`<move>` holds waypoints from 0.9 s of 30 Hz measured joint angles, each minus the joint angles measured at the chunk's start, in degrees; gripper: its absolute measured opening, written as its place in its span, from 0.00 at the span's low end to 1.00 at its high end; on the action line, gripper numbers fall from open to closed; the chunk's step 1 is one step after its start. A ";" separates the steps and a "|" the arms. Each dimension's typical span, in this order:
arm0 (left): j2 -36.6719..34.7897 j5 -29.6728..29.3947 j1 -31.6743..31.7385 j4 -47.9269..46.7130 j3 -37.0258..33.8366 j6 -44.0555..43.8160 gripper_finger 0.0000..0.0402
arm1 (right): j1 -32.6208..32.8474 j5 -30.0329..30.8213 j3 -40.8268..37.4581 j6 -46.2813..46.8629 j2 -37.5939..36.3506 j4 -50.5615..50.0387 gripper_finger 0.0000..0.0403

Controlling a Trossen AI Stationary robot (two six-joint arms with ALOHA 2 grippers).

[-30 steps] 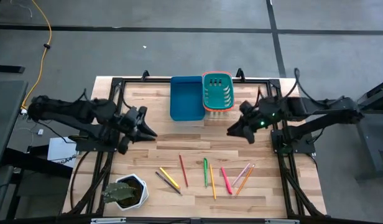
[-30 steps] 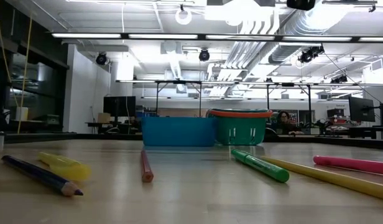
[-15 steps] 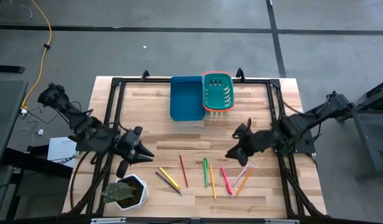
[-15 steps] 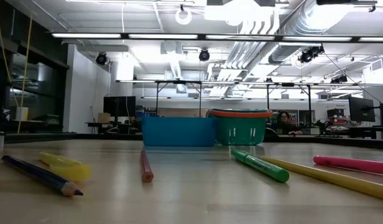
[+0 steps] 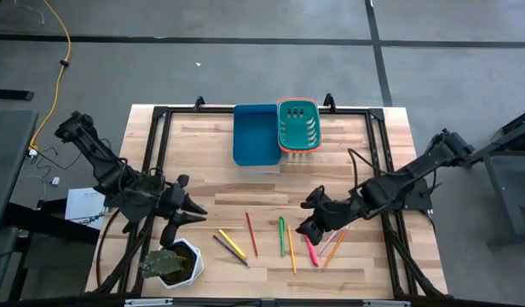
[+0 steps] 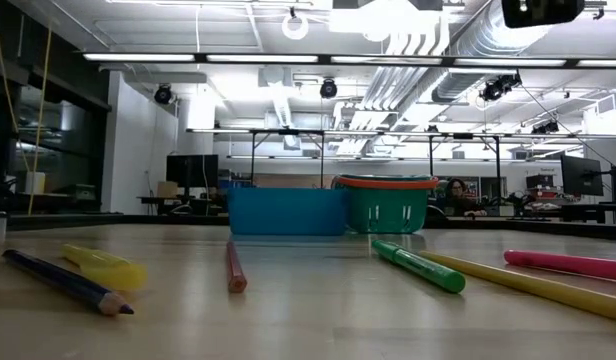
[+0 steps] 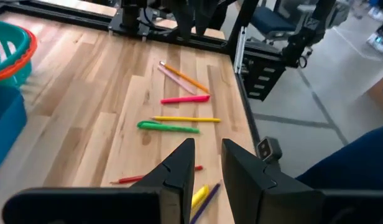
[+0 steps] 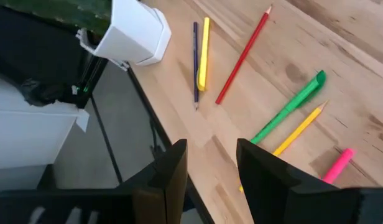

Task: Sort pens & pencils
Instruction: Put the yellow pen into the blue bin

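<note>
Overhead, the left gripper sits left of centre above the pale wooden table, fingers apart and holding nothing. The right gripper sits right of centre, high above the pink pen, its fingers spread and empty. The pens and pencils lie in a loose row along the lower middle: a dark purple pencil beside a yellow highlighter, a red pencil, a green marker, a yellow pencil, the pink pen, a pale pink pencil and an orange pencil. At top centre a blue plastic bin touches a teal slotted basket with an orange rim. A white pot with a green plant stands at lower left.

From table level, both containers stand in the middle distance, the sticks lying in front.

The left wrist view shows parted fingers over the row.

The right wrist view shows separated fingers near the green marker.
</note>
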 joint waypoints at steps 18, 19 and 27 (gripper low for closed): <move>-5.12 34.19 24.50 -8.71 -0.02 31.55 0.17 | -3.39 2.05 0.00 1.38 1.65 1.84 0.32; -4.53 37.04 26.17 -8.89 -0.02 33.01 0.17 | -3.42 2.63 0.00 1.97 1.64 1.69 0.32; 3.17 44.28 34.92 -14.74 -0.02 45.44 0.17 | -3.42 4.19 0.00 3.97 2.15 1.14 0.32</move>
